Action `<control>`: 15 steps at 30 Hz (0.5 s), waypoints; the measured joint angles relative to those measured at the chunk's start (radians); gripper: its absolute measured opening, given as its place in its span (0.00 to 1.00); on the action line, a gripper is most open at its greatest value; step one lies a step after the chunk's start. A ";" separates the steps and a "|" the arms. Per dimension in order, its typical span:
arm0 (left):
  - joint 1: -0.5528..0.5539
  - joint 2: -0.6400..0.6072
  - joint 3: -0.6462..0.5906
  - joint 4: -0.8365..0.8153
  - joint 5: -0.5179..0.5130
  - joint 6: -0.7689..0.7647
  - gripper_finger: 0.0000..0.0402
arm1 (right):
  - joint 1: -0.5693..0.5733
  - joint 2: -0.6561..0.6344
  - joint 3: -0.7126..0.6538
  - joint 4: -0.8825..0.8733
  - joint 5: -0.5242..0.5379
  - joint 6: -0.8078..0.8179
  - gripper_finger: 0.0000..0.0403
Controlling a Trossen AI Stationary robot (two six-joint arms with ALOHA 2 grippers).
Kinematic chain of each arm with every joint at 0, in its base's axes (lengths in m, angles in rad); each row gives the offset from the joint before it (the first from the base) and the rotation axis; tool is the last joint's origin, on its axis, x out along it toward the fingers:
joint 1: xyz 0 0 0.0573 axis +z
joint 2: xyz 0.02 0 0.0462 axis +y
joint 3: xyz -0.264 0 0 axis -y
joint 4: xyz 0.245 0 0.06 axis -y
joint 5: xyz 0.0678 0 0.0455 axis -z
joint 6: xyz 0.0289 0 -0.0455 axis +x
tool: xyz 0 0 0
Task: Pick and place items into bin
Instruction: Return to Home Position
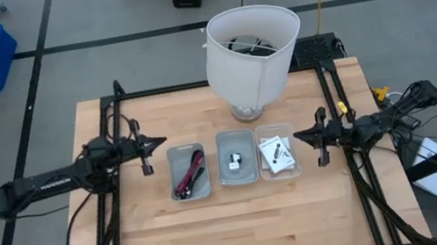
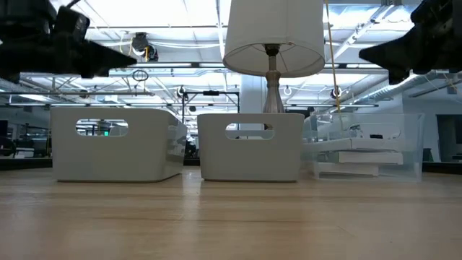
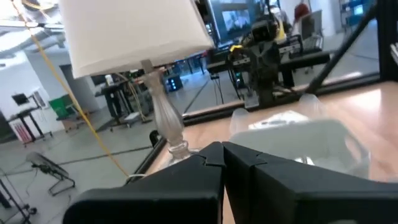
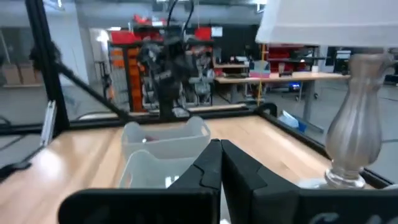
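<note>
Three bins sit in a row mid-bench [image 1: 245, 225]: coiled cables [image 1: 189, 177] in the left bin [image 1: 173, 175], what looks like a tiny black cube [image 1: 237, 157] and white block [image 1: 232, 166] in the middle bin [image 1: 235, 140], card packets [image 1: 276, 153] in the transparent right bin [image 1: 274, 129]. Off the row's ends hover the left hand [image 1: 159, 141] and right hand [image 1: 299, 136], fingers together. A lamp [image 1: 250, 46] stands behind, by the far edge.

Bright even overhead light, soft faint shadows, ceiling glare
</note>
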 joint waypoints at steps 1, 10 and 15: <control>0.006 -0.004 -0.022 0.023 0.014 0.012 0.00 | 0.000 0.000 0.000 -0.012 0.000 0.003 0.00; 0.118 -0.008 -0.049 0.045 0.147 -0.018 0.00 | -0.001 -0.023 -0.002 -0.023 -0.013 -0.023 0.00; 0.161 -0.008 -0.049 0.031 0.148 -0.032 0.00 | -0.027 -0.023 -0.003 -0.041 0.073 0.019 0.00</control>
